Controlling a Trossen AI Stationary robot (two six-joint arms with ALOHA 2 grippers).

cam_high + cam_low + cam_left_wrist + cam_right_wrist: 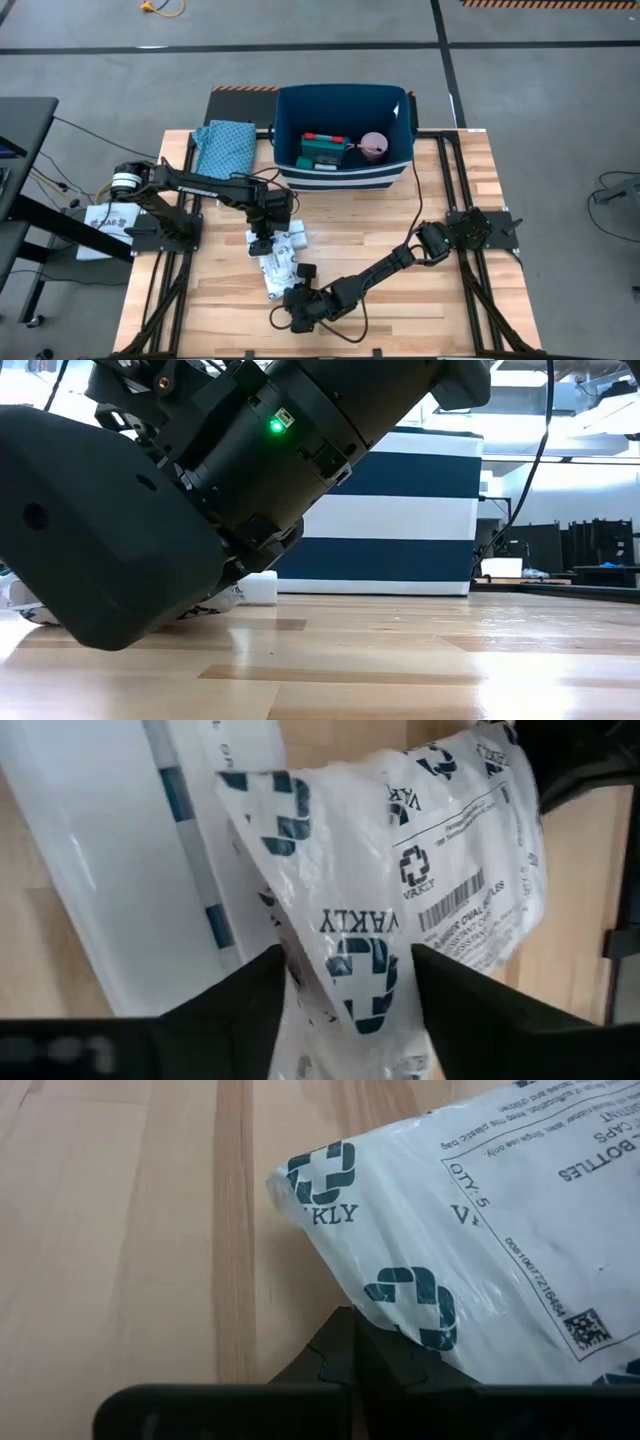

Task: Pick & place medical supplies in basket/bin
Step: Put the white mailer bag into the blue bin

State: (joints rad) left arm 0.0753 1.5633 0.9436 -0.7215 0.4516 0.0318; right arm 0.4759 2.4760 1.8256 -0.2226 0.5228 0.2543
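I see the white packet [277, 262] lying on the wooden table [440, 310] at the lower middle of the high view, a crinkled plastic bag printed with dark teal cross marks and a barcode label, and both arms are on it. My left gripper [262, 238] comes in from the left and sits over the packet's upper end; in the left wrist view its two dark fingers [240, 1010] stand spread with the packet's plastic [400, 900] bunched between them, touching both, so I read it as pinching the packet. My right gripper [297, 296] reaches in from the lower right to the packet's lower end; in the right wrist view the bag [480, 1250] lies over the dark fingers [340, 1350], and they are pressed together. Under the packet, in the left wrist view, a white tray [110, 880] with blue marks lies flat against the wood. Above, at the top middle of the high view, the navy bin [343, 175] stands well apart from the packet, with a teal-and-red box [322, 150] and a pink roll [373, 146] inside. A teal patterned cloth [224, 147] lies just left of the bin. In the low view, the dark arm body [200, 490] fills the left half and leaves most of the table in view, with the striped bin wall [400, 510] behind it.
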